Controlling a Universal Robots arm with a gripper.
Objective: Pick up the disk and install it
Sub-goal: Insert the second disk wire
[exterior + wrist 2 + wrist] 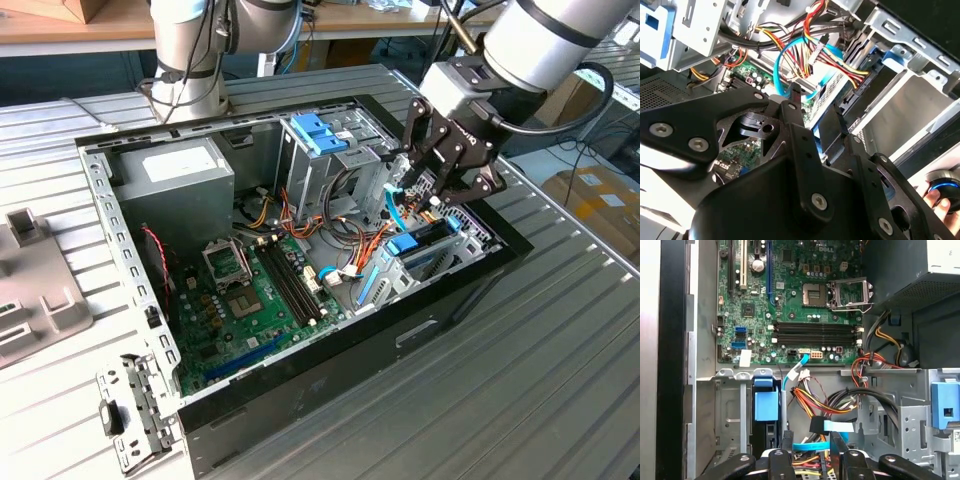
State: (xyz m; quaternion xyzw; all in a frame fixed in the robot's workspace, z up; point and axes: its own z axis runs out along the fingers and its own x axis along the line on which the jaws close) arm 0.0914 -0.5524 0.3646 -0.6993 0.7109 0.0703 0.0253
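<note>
The disk (425,250) sits on edge in the drive bay at the exterior view's right end of the open computer case (300,400). Its blue rail (766,404) shows in the first wrist view, and its labelled face (830,92) in the second wrist view. My gripper (432,208) hangs just above the bay, a little toward the case's middle from the disk. It is open (811,440), and only the blue data cable (810,445) and coloured wires lie between its fingers (795,95). Nothing is held.
A grey power supply (175,175) fills the far corner. The green motherboard (250,300) covers the case floor, and a blue-fronted drive cage (320,135) stands behind the gripper. A loose grey panel (30,290) and a metal bracket (130,415) lie on the table at the exterior view's left.
</note>
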